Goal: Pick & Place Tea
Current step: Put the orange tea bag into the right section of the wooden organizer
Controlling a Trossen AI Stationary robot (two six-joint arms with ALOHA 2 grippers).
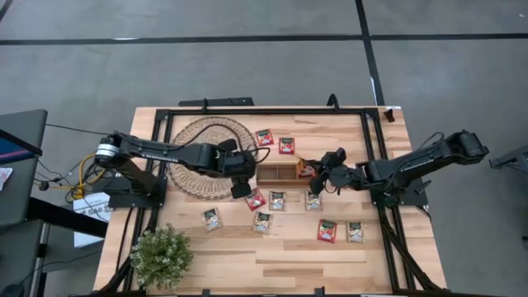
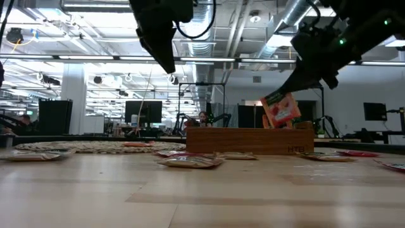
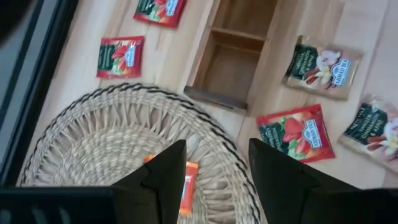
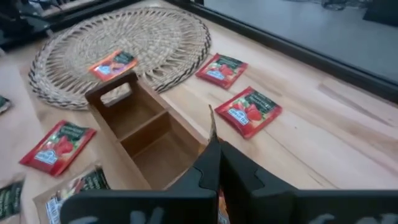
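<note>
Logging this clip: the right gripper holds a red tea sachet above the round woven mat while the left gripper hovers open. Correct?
Not quite. The right gripper holds the red sachet above the end of the wooden tray, not the woven mat; the low and high views show this. The left gripper does hover open, over the mat's edge.

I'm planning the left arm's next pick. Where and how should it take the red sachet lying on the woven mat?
The red sachet lies flat on the woven mat, under the open left gripper. Probably best to come straight down and pinch two opposite edges across its width; being flat and thin, it offers no side to grab.
</note>
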